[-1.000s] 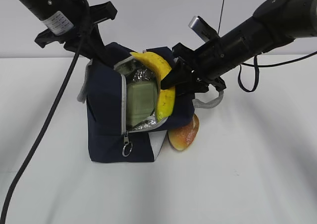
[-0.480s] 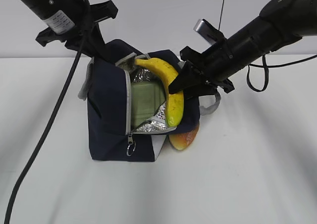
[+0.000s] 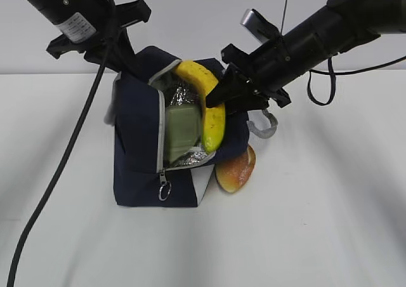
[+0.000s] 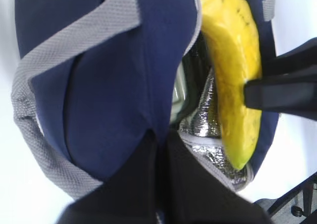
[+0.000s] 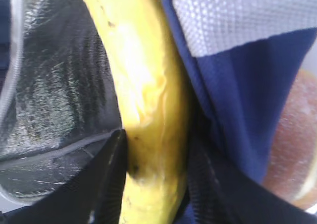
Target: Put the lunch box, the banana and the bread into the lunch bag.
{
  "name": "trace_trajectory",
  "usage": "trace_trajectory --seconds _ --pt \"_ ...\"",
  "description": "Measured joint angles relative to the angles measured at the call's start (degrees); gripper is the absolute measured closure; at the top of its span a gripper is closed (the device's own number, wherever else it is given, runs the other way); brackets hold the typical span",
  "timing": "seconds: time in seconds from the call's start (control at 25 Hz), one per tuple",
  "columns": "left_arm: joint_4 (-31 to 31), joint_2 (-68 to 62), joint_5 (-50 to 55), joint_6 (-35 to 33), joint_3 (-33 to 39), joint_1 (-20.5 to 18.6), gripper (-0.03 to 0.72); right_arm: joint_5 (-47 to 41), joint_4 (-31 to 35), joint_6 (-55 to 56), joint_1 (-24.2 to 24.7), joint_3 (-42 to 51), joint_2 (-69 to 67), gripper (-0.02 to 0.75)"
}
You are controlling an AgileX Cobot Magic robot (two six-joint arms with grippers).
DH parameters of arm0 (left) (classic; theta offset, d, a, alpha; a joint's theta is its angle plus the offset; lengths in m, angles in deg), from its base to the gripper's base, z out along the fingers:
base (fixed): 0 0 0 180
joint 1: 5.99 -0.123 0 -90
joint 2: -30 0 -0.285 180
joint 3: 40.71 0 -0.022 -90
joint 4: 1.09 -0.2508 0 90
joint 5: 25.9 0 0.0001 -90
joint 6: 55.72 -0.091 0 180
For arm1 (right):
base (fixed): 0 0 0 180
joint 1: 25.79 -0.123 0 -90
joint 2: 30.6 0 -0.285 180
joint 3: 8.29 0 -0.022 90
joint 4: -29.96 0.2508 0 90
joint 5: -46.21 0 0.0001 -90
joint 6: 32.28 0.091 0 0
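The navy lunch bag [image 3: 136, 147] stands open on the white table, with the sage-green lunch box [image 3: 181, 129] inside against the silver lining. My right gripper [image 3: 219, 98] is shut on the yellow banana [image 3: 210, 109], which hangs tip-down at the right edge of the opening, partly inside. In the right wrist view the banana [image 5: 143, 85] sits between both fingers of the right gripper [image 5: 156, 174]. My left gripper [image 3: 122, 63] is shut on the bag's top edge at the back left, and in the left wrist view it [image 4: 161, 142] pinches navy fabric [image 4: 109, 85]. The bread [image 3: 236, 168] lies on the table against the bag's right side.
A grey handle [image 3: 263, 127] hangs off the bag's right side under the right arm. The zipper ring pull [image 3: 164, 190] dangles at the front. The left arm's black cable [image 3: 57, 173] runs down across the table's left.
The right gripper swung the banana out to the right and then back left, and now holds it higher over the opening. The bag's mouth shifted with it. The left gripper kept its hold.
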State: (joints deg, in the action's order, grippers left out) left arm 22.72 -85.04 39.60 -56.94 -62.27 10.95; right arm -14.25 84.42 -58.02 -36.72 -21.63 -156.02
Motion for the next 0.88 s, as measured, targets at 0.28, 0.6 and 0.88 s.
trace_trajectory --seconds 0.28,0.6,0.88 --pt "4.0 0.0 -0.7 -2.5 0.0 0.0 0.687 1.6 4.6 2.1 -1.9 -0.1 0.0 0.452" --pt "5.0 0.0 -1.0 -2.8 0.0 0.0 0.687 5.2 9.6 3.7 -2.8 -0.1 -0.1 0.355" --pt "5.6 0.0 -0.8 -3.7 0.0 0.0 0.687 1.2 12.4 3.7 -2.6 -1.7 -0.2 0.092"
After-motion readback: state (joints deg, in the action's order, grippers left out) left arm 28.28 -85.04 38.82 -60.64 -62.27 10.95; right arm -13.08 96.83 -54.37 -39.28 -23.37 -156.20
